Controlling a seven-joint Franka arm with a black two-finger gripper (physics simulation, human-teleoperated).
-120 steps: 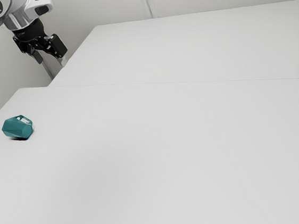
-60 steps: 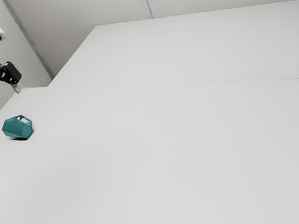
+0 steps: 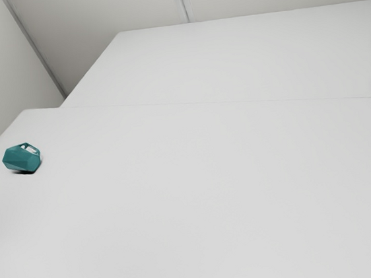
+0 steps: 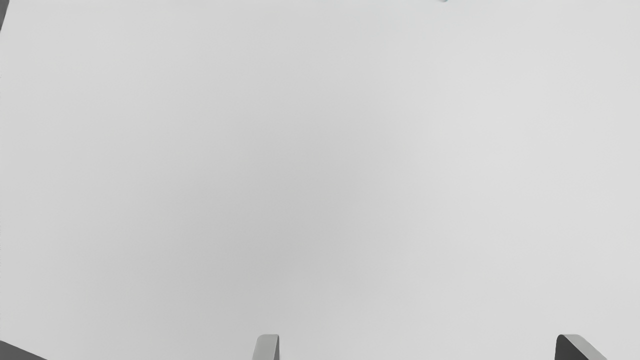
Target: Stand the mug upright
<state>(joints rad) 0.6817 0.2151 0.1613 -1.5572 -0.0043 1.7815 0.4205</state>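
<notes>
And there's the teal faceted mug [image 3: 22, 159], over at the exterior view's left, on the desk [image 3: 211, 196] close to its slanting left edge and a little in from the far left corner. It's down on its side, so upright it is not! Its long axis runs roughly along the exterior view's left-to-right, slightly askew to the desk's far edge. The handle [image 3: 37, 150] looks to be the loop up on top, toward the exterior view's right end, with a pale patch showing through. Which end is the mouth? From here I can't call it.

The jaws [image 4: 419, 336] are spread wide, nothing gripped, bare desk between them in the wrist view.

Now, how will it handle? I'd guess ceramic or hard plastic: stiff, fairly light, perhaps brittle if knocked. Those flat facets should give better purchase than a round wall, though a glossy glaze could slip, and a rounded side might roll. I'd want the jaws across the body, on opposite facets and square to that long axis, clear of the handle, then a lift and a quarter turn, base down, gently.
</notes>
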